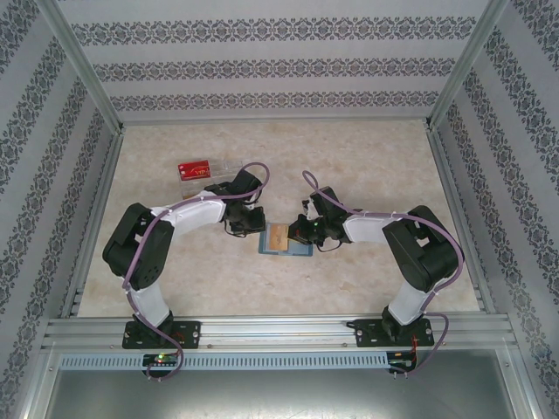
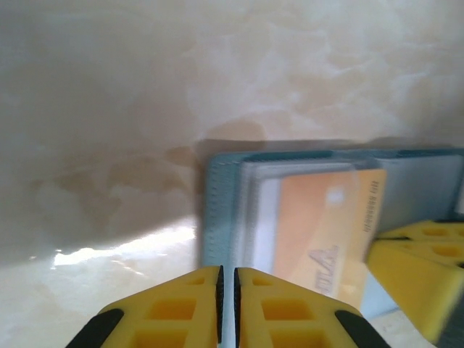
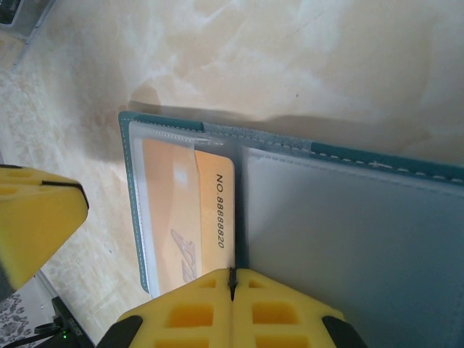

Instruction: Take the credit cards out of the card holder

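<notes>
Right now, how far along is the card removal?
Done: the flat blue-grey two-panel card holder lies open. In hand: left gripper, nearly shut, and right gripper, shut, are at its edges, by the tan-orange plastic credit card. Left: that card sits partly inside its clear pocket; it must come out.

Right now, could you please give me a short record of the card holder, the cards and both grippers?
card holder: open flat on the table
credit card: orange, partly in a clear slot, left panel in the top view
left gripper: fingers nearly closed, at the holder's outer edge
right gripper: fingers closed, by the card's inner edge
red card: in the clear tray, farther back on the left
</notes>
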{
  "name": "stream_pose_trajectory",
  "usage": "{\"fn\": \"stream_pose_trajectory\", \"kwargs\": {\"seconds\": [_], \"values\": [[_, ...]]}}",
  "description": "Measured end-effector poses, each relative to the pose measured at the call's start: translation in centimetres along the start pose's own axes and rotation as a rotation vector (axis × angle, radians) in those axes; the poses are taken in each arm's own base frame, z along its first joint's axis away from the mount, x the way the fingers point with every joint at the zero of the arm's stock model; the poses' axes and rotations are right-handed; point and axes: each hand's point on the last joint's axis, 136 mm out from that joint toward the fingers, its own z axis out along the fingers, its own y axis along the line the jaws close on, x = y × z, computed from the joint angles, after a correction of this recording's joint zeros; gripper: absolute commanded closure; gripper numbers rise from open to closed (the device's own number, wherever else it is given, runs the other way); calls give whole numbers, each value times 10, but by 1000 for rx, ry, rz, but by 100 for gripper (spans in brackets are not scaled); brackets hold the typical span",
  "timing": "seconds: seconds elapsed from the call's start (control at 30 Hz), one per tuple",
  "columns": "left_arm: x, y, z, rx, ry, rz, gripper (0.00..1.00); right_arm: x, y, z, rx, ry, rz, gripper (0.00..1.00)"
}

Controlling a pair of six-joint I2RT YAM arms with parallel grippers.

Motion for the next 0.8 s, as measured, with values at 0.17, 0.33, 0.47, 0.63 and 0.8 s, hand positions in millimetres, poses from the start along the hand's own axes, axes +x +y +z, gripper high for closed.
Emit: {"fn": "stream_pose_trajectory", "kwargs": {"seconds": [0.17, 0.33, 0.47, 0.63, 0.8], "values": [[0, -20, 1, 94, 13, 9, 92, 0, 0, 0, 2, -2, 0, 100], [5, -22, 17, 100, 60, 4, 95, 0, -1, 0, 2, -3, 1, 100], [8, -20, 27, 94, 85, -2, 97, 0, -2, 0, 3, -4, 4, 98], [7, -20, 29, 92, 88, -1, 97, -2, -3, 0, -1, -9, 6, 83], [7, -20, 30, 91, 89, -1, 98, -3, -1, 2, -12, -6, 3, 79]]}}
